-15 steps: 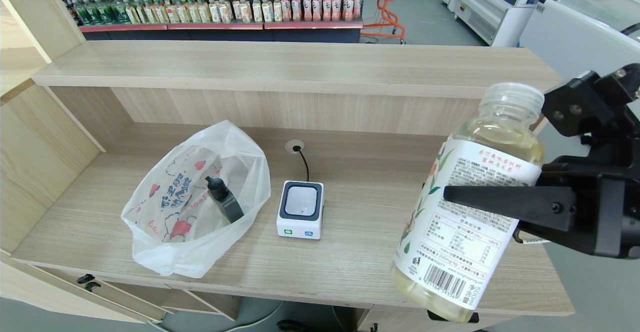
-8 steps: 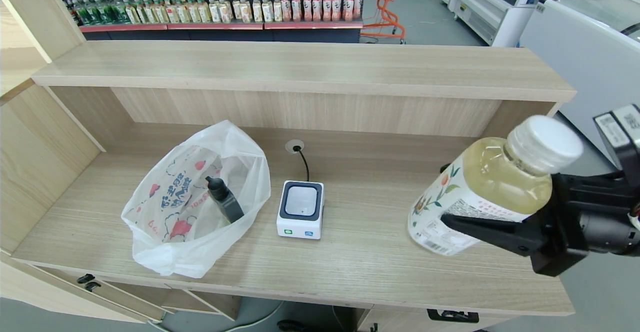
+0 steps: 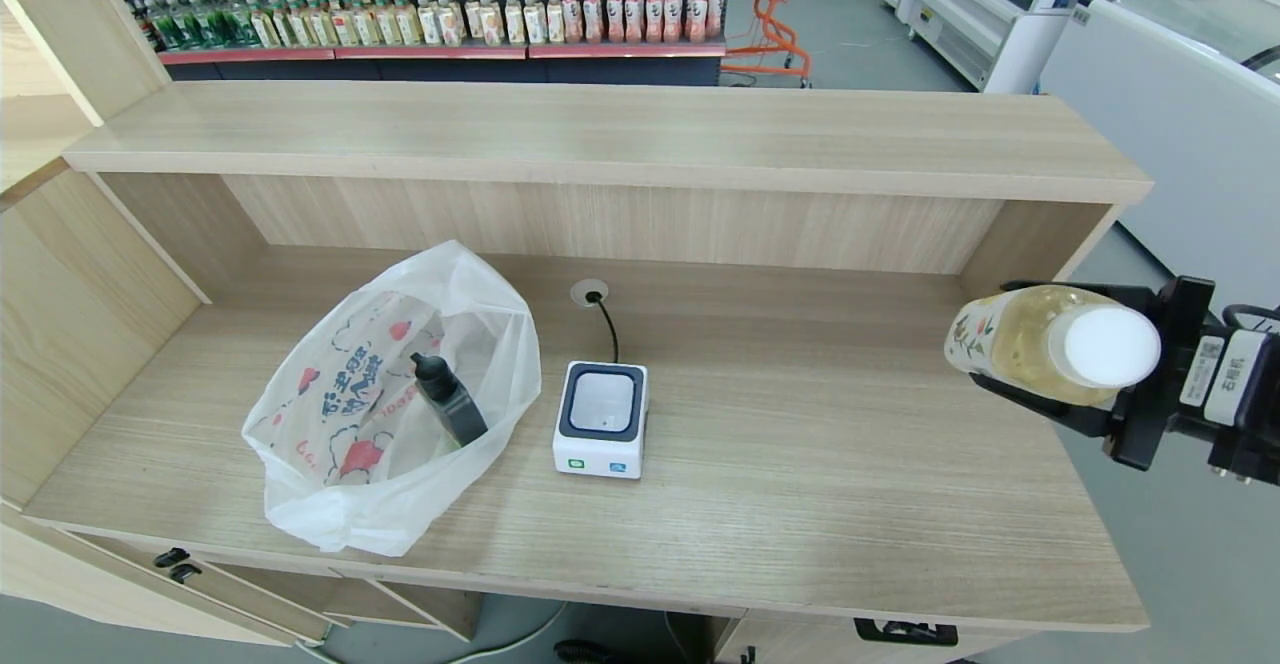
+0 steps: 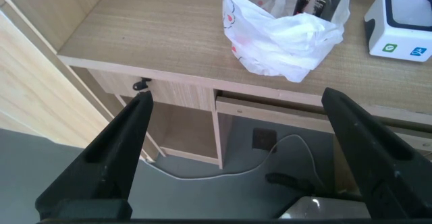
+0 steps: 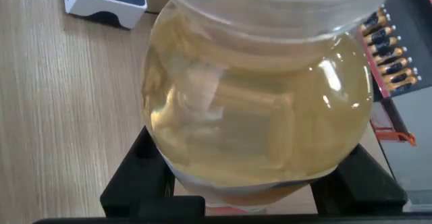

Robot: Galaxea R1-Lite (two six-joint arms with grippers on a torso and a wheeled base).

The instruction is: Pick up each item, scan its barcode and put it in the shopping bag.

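My right gripper (image 3: 1000, 336) is shut on a clear bottle (image 3: 1030, 344) of pale yellow drink with a white cap. It holds the bottle on its side above the counter's right end, cap toward the camera. In the right wrist view the bottle (image 5: 256, 116) sits between the black fingers (image 5: 145, 177). The white scanner (image 3: 600, 417) stands mid-counter, well to the left of the bottle. A white plastic shopping bag (image 3: 380, 414) lies open left of the scanner with a black bottle (image 3: 448, 401) inside. My left gripper (image 4: 236, 156) hangs open below the counter's front edge, near the bag (image 4: 283, 32).
The wooden counter (image 3: 800, 464) has a raised ledge (image 3: 600, 134) along the back and a side wall (image 3: 80, 324) on the left. The scanner's cable (image 3: 607, 324) runs to a hole behind it. Bare counter lies between scanner and bottle.
The right gripper has swung the bottle from upright and close to the camera down onto its side, farther off to the right; its label and barcode have turned away.
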